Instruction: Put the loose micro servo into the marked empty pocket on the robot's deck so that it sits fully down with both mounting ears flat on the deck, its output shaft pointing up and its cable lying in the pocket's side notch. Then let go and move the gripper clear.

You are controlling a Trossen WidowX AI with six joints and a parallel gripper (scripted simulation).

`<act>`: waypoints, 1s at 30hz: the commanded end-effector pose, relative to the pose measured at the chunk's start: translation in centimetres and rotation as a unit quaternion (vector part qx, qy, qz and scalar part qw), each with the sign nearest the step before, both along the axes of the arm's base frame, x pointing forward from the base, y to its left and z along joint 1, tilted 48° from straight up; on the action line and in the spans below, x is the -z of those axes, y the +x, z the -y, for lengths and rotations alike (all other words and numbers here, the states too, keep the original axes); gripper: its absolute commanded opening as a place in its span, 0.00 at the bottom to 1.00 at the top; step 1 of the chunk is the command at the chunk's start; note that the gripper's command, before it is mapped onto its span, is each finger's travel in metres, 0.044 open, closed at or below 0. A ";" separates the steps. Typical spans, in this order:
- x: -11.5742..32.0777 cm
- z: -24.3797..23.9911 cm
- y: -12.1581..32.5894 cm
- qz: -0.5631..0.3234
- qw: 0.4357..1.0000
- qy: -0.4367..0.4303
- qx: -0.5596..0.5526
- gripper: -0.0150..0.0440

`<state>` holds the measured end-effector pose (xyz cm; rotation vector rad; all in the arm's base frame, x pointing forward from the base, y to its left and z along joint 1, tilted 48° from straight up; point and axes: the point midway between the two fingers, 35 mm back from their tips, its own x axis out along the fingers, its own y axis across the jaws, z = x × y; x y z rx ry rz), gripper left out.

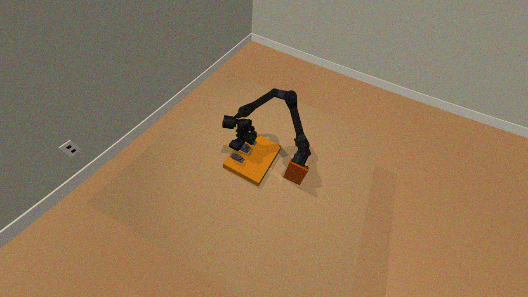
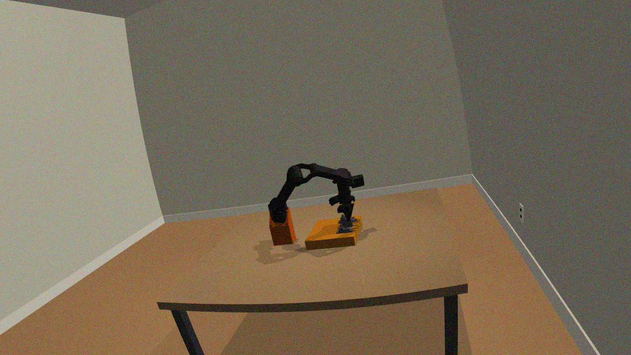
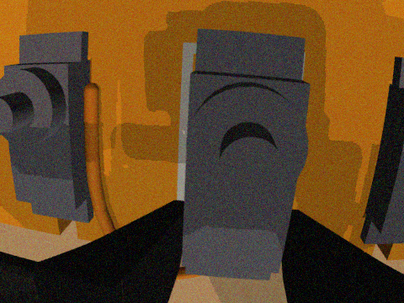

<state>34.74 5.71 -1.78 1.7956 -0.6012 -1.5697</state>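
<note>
My gripper is shut on the loose dark grey servo, whose shaft faces up towards the wrist camera. The servo is over the orange deck, between two seated servos, and looks larger and higher than they do in the wrist view. A pale pocket outline shows along its left side; the servo's body hides the pocket. An orange cable runs behind the left finger and beside the left seated servo. I cannot tell whether it meets the notch.
One seated servo is left of the held one in the wrist view. The other seated servo is close on the right. The arm's orange base block stands beside the deck.
</note>
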 end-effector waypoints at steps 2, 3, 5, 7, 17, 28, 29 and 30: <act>0.3 0.4 0.0 -0.001 1.000 -0.003 -0.001 0.25; 0.3 0.4 0.0 -0.001 1.000 -0.003 -0.001 0.25; 0.5 0.6 0.1 -0.001 1.000 -0.003 -0.001 0.25; 0.6 0.7 0.1 -0.001 1.000 -0.003 -0.001 0.25; 1.3 1.4 0.3 -0.001 1.000 -0.003 -0.001 0.25; 1.7 1.8 0.4 -0.001 1.000 -0.003 -0.001 0.39; 1.7 1.8 0.4 -0.001 1.000 -0.003 -0.001 0.43; 1.7 1.8 0.4 -0.001 1.000 -0.003 -0.001 0.48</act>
